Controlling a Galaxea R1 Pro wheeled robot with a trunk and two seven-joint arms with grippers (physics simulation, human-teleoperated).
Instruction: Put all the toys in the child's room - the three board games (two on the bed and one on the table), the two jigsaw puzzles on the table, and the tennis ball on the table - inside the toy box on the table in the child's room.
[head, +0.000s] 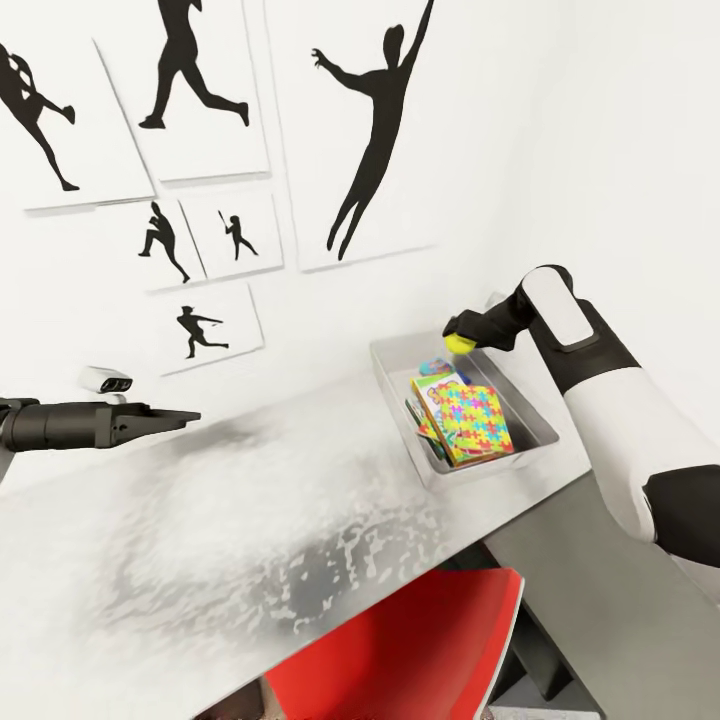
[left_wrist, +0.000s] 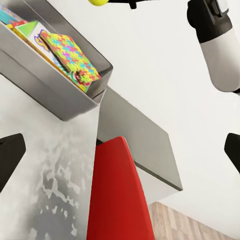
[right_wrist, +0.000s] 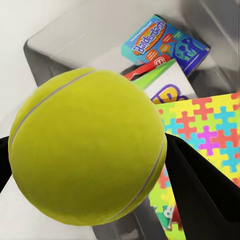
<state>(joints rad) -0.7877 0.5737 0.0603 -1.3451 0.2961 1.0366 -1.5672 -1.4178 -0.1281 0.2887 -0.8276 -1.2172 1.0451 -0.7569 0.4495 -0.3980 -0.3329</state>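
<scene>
My right gripper (head: 461, 343) is shut on the yellow-green tennis ball (head: 462, 344), held just above the far end of the grey toy box (head: 541, 418) on the table (head: 200, 520). In the right wrist view the tennis ball (right_wrist: 90, 147) sits between dark fingers (right_wrist: 200, 190) over the box. Inside the box lie a multicoloured jigsaw puzzle (head: 470, 420) on top, a blue board game (right_wrist: 160, 42) and other game boxes partly covered. My left gripper (head: 185, 415) hovers open over the table's left side, well away from the box, with nothing between its fingers (left_wrist: 10, 160).
A red chair (head: 420, 650) is tucked under the table's front edge. The lower dark grey end section (left_wrist: 140, 140) runs right of the box. A white wall with black silhouette posters (head: 360, 130) stands close behind the table.
</scene>
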